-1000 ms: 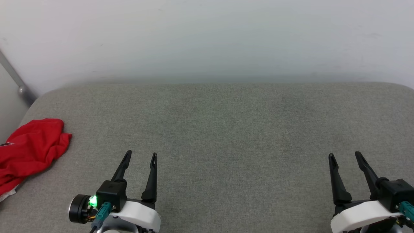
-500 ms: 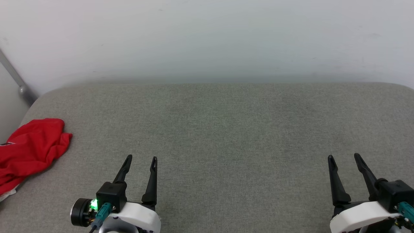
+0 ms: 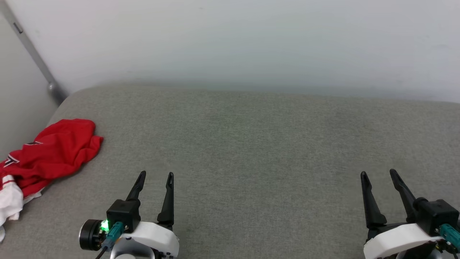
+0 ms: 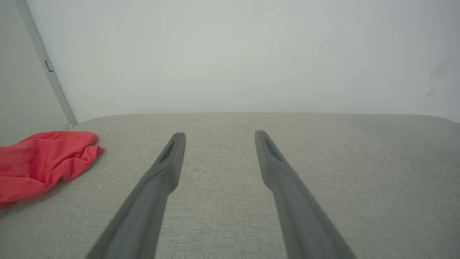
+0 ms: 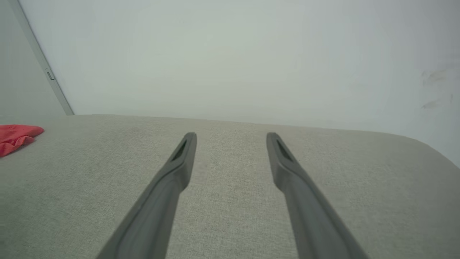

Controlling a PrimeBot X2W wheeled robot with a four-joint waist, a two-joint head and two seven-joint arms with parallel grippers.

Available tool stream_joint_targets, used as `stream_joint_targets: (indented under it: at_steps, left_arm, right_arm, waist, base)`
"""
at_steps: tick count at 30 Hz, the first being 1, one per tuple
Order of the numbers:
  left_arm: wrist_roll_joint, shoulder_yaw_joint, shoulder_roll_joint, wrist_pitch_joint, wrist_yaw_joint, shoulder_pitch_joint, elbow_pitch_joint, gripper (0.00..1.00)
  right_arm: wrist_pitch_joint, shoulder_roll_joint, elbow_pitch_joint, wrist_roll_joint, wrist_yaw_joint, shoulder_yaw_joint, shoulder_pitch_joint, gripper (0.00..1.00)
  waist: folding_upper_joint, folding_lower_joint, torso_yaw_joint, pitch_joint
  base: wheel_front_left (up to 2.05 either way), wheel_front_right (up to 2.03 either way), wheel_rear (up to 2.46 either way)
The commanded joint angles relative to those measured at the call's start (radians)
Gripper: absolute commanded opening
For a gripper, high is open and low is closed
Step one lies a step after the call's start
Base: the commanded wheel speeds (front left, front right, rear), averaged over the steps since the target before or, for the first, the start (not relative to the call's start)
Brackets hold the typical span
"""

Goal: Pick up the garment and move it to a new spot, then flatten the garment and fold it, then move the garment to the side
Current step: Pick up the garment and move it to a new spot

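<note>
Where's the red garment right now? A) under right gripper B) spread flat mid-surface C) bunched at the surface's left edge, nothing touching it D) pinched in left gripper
C: the garment lies crumpled at the left edge of the grey surface, apart from the open left gripper and right gripper.

Garment (image 3: 57,151) on the surface (image 3: 251,151) at far left, left hand (image 3: 156,173) near it, right hand (image 3: 378,172) far right, wall (image 3: 230,43) behind.

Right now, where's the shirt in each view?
Head view: shirt crumpled at the left edge, mid-height.
Left wrist view: shirt at the left edge, just below mid-height.
Right wrist view: shirt, a small red patch at the far left edge.
Shared landmark: slanted grey rail at upper left, above the shirt.
</note>
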Motion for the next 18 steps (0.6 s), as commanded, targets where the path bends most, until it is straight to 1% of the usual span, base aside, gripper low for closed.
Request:
stream_joint_targets:
  at_steps: [1, 10, 18]
  left_arm:
    - [-0.002, 0.0, -0.002, -0.003, 0.003, -0.013, 0.001, 1.0]
    - [-0.012, 0.014, 0.004, -0.003, 0.011, -0.032, -0.011, 1.0]
    - [-0.027, 0.039, 0.01, -0.003, 0.027, -0.033, -0.03, 1.0]
  right_arm:
    - [0.0, 0.001, -0.006, 0.0, -0.001, 0.002, -0.001, 1.0]
    - [0.011, 0.001, -0.03, -0.008, -0.001, 0.04, -0.02, 1.0]
    - [0.024, 0.001, -0.056, -0.011, -0.001, 0.076, -0.028, 1.0]
  waist:
    - [0.0, 0.0, 0.036, 0.003]
    - [0.0, 0.0, 0.182, 0.016]
    - [0.0, 0.0, 0.295, 0.027]
  base:
    - [0.0, 0.0, 0.0]
    - [0.0, 0.0, 0.0]
    - [0.0, 0.0, 0.0]
